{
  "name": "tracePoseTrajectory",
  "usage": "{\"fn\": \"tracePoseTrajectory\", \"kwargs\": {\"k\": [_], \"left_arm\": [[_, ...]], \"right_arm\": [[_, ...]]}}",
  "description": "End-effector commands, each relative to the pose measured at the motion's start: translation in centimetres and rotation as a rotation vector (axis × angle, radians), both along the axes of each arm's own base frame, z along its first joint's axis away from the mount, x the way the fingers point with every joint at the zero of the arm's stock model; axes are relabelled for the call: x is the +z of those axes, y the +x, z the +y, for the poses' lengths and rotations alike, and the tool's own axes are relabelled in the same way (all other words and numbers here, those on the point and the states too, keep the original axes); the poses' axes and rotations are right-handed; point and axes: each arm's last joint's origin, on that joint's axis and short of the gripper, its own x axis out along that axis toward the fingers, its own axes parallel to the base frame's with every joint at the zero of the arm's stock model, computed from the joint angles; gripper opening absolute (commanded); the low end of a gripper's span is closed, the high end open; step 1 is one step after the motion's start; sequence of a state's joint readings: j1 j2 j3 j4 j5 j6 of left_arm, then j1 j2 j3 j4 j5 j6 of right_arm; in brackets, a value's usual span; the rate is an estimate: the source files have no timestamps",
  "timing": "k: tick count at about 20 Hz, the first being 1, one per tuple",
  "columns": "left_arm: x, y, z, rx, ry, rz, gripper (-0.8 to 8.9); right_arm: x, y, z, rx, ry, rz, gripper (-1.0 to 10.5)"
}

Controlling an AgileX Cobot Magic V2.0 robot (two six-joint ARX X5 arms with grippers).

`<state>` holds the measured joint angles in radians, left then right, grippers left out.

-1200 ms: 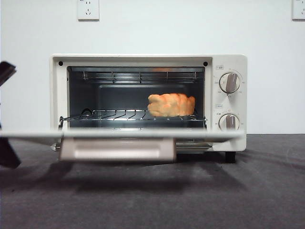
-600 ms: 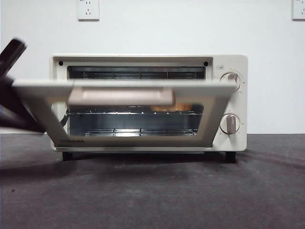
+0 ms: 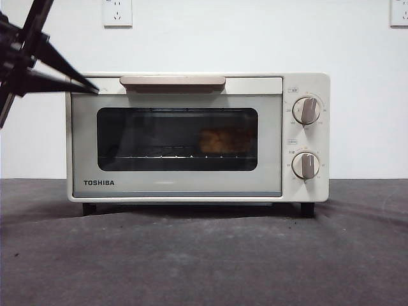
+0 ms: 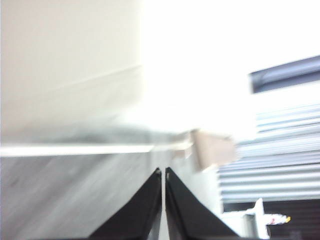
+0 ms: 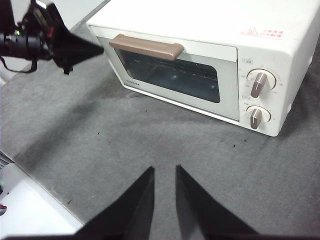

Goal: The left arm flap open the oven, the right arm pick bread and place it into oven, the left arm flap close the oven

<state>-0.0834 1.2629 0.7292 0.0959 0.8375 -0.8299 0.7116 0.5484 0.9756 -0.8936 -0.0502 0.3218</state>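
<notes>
The cream oven [image 3: 178,188] stands on the table with its door shut and the beige handle [image 3: 172,81] at the top. Through the dark glass the golden bread [image 3: 220,140] shows dimly on the rack, right of the window's middle. My left gripper [image 3: 89,87] comes in from the upper left, shut with nothing in it, its narrow tip at the door's top left corner. The right wrist view shows that tip [image 5: 97,49] beside the oven [image 5: 200,25]. My right gripper [image 5: 165,172] hangs nearly shut and empty over the grey table, well in front of the oven.
Two knobs [image 3: 307,109] sit on the oven's right panel. Grey cloth [image 3: 204,255] covers the table in front. A wall socket [image 3: 117,11] is on the white wall behind. A white edge [image 5: 25,205] borders the cloth near the right arm.
The oven door swung up from lying flat open to fully shut. My left gripper rose from low at the left to the door's top corner.
</notes>
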Motion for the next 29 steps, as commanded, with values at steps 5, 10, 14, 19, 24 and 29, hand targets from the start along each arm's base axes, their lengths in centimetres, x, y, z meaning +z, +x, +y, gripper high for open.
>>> {"fn": "tracePoseTrajectory", "kwargs": {"k": [5,10,14,19,24,29], "left_arm": [[1.8,0.1,-0.2,-0.050,-0.071,-0.028,0.16],[3.8,-1.5,-0.2,-0.115,-0.077,-0.138,0.16],[5.9,-3.4,-0.1,-0.158,-0.072,-0.262,0.16],[8.3,-6.4,0.2,-0.179,-0.023,-0.443,0.16],[9.8,-9.1,0.5,-0.153,0.026,-0.567,0.16],[10.1,-11.5,0.8,-0.086,0.108,-0.616,0.16]], "right_arm": [[0.6,-0.1,0.0,0.001,0.021,-0.010,0.6],[0.6,-0.1,0.0,-0.011,0.013,-0.018,0.6],[0.6,0.0,-0.1,-0.023,0.005,-0.029,0.6],[0.6,0.0,-0.1,-0.008,-0.018,-0.050,0.6],[0.6,0.0,-0.1,0.000,-0.030,-0.060,0.1],[0.6,0.0,-0.1,-0.002,-0.044,-0.073,0.1]]}}
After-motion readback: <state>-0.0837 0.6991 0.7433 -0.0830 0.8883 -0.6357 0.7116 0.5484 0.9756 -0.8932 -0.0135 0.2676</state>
